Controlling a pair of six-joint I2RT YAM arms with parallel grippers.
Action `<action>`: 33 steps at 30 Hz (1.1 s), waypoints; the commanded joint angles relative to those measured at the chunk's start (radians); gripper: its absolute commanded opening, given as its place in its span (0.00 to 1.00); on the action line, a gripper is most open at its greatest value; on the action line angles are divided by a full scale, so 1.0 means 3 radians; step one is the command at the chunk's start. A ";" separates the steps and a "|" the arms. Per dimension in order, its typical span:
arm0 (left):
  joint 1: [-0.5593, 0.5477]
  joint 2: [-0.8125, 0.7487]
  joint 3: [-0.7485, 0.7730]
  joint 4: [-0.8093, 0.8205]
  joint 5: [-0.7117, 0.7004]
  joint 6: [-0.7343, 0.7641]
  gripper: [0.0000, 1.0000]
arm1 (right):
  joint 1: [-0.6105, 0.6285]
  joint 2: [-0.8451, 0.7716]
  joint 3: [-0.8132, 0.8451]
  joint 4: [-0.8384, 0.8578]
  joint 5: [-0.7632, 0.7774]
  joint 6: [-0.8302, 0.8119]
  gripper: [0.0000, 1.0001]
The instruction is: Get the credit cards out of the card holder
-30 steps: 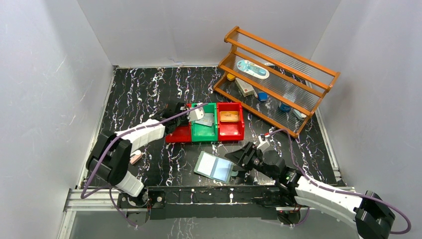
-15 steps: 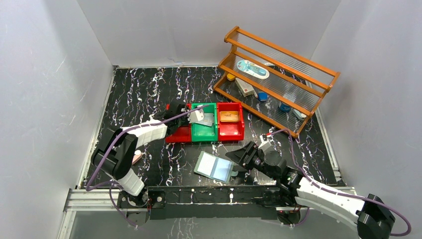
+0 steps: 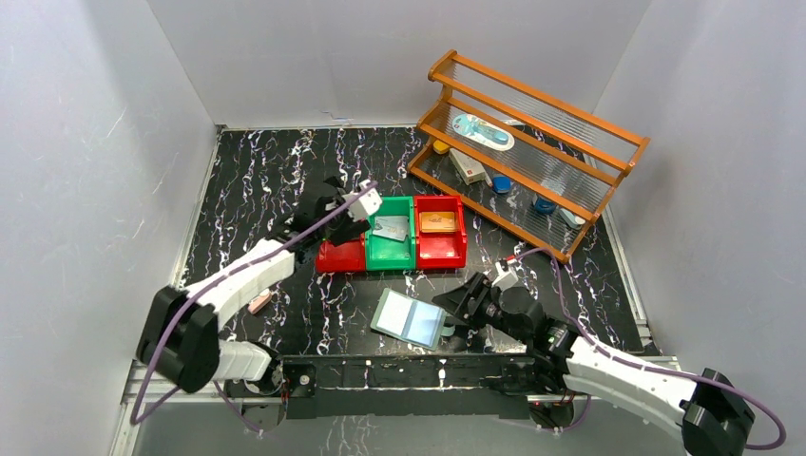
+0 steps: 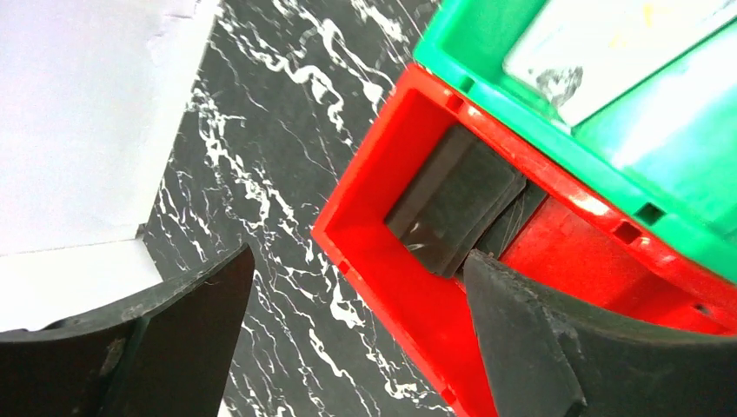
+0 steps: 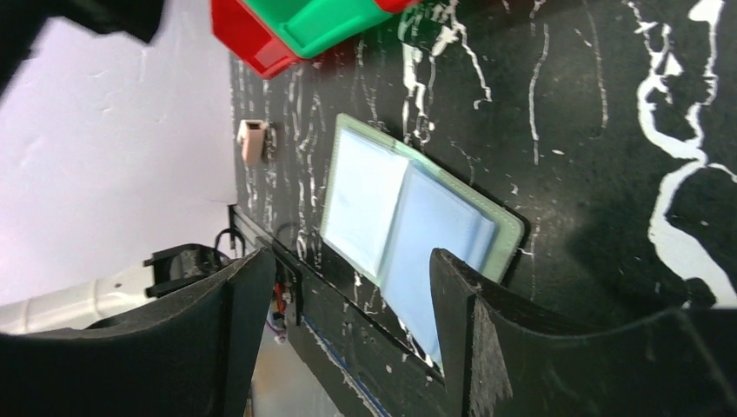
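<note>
Now both tools are spread and hold nothing. The left tool hovers over the far bins, where the credit cards lie, and the right tool is just right of the open card holder near the bench edge. Best to lift the left tool straight up, clear of the bin walls.

The left gripper is opening and drawing away from the green bin. The silvery grey card it was gripping is now lying inside that bin.
</note>
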 commanded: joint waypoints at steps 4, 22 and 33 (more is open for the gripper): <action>0.0014 -0.1016 0.0023 -0.0555 0.1070 -0.1285 0.97 | -0.0020 0.0387 0.0521 -0.0395 -0.0027 -0.0180 0.74; 0.0017 -0.0991 -0.0166 -0.1132 0.1882 -0.4038 0.96 | 0.0500 0.1668 0.1740 -0.1740 0.0540 -0.0076 0.64; 0.0009 -0.0695 -0.0328 -0.1030 0.2849 -0.3997 0.90 | 0.0962 0.2025 0.1819 -0.1882 0.0932 0.0326 0.67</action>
